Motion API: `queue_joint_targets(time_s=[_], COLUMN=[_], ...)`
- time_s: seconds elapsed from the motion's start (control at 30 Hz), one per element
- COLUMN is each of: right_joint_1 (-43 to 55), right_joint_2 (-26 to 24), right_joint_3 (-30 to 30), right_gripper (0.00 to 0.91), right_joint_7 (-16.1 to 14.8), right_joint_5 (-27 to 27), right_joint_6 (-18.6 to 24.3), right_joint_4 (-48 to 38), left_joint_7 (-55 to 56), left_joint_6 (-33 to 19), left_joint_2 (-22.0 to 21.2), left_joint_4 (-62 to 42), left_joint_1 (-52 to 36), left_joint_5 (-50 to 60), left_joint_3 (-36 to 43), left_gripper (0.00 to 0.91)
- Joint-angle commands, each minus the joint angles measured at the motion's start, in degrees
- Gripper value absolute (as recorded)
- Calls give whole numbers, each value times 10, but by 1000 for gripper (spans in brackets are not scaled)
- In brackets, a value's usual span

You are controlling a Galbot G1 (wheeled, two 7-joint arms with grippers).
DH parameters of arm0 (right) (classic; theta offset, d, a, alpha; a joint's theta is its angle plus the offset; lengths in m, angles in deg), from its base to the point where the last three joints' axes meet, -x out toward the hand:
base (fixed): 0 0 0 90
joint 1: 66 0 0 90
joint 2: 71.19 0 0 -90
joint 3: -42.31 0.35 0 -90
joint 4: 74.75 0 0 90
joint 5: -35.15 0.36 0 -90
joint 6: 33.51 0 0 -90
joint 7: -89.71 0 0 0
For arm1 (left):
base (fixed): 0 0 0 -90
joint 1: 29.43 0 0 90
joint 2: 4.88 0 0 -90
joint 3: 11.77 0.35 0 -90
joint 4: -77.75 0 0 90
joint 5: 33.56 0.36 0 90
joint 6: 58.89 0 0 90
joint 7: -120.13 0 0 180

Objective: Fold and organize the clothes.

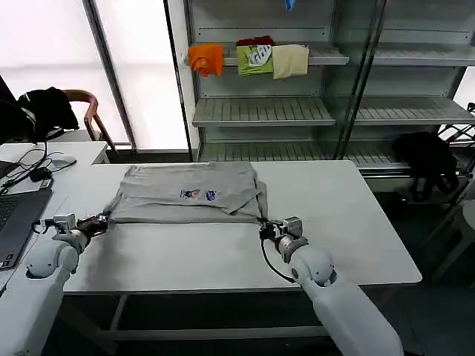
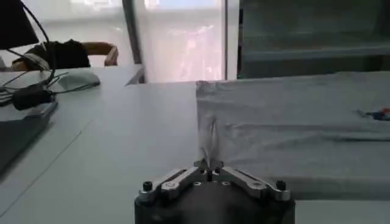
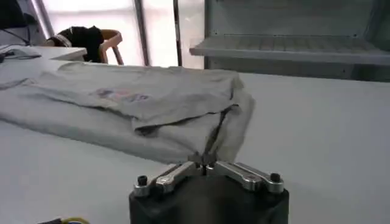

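Here I had the grey shirt (image 1: 189, 193) lying flat on the white table (image 1: 356, 237), its small chest print facing up, already partly folded, I judged. My left gripper (image 1: 98, 222) was closed tight on the near left corner of the cloth, and my right gripper (image 1: 269, 228) was pinched in the same way on the near right corner. I held both corners low and well apart so the front edge was stretched straight, because a tight edge should fold over evenly without wrinkles.
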Motion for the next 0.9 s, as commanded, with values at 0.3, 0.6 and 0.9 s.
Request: queue_joint_targets(time_s=[0.3, 0.6, 0.9], right_joint_1=[-88, -213, -284], right_joint_2=[-85, -142, -153], right_joint_3=[22, 42, 58], right_gripper=[0, 0, 0], right_joint_7=[11, 52, 50], right_joint_5=[25, 33, 12], right_joint_6=[-4, -4, 1], right_joint_4=[161, 293, 334], left_joint_7=[62, 198, 256], left_joint_6=[38, 60, 29], left_joint_2=[24, -4, -30], left_joint_4=[244, 384, 433], left_joint_1=[197, 348, 442], left_joint_5=[-33, -35, -33], left_joint_3=[-83, -136, -183], left_gripper=[10, 10, 20])
